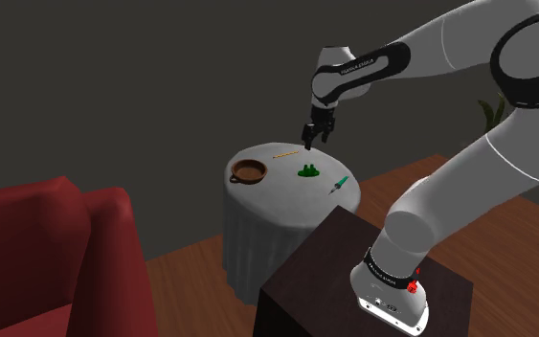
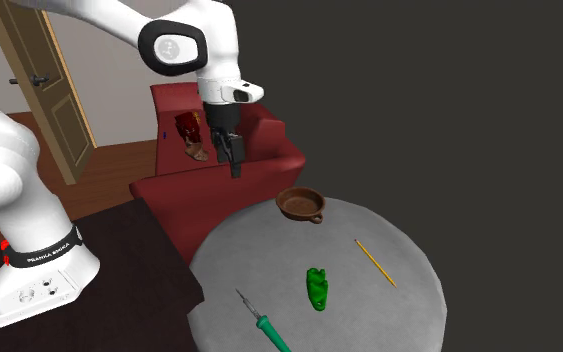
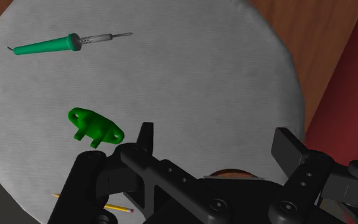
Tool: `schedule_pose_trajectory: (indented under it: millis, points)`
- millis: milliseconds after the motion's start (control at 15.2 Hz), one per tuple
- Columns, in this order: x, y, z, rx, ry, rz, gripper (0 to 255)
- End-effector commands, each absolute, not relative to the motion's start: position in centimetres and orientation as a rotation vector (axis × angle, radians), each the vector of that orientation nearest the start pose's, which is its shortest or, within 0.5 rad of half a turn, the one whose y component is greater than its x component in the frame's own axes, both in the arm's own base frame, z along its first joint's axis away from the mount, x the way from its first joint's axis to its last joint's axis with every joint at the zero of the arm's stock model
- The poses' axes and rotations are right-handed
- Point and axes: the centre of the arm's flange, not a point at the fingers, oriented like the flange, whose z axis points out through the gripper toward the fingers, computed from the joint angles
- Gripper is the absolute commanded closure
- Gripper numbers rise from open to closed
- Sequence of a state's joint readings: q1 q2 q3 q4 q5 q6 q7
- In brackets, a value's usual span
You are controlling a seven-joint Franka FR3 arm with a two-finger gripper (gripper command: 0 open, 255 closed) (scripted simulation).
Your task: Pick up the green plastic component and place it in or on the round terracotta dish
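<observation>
You have a dark grey wall (image 1: 162,77) behind everything and a reddish-brown wooden floor (image 1: 186,268) below. A round table (image 1: 267,235) stands draped in pale grey cloth. Near it, at the shoulder view's lower left, sits a red sofa (image 1: 56,249). The second exterior view shows you a light wooden door (image 2: 54,95) beyond the sofa. Green plant leaves (image 1: 494,108) show at the shoulder view's right.

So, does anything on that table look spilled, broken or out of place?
Nothing stands out. The green part, dish, pencil and soldering iron lie apart on the table, none tipped or broken. The open hand hovers above them, empty.
</observation>
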State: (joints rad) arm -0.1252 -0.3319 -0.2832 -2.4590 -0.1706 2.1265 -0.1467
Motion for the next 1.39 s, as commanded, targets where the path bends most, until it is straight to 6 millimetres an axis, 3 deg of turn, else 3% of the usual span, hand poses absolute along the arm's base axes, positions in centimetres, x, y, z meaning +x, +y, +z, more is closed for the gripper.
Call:
schedule_pose_trajectory:
  millis: [0, 1320]
  points:
    - [40.4, -19.7, 39.6, -3.181, 0.252, 0.037, 0]
    - [49.2, -38.0, 22.4, -3.166, 0.303, 0.062, 0]
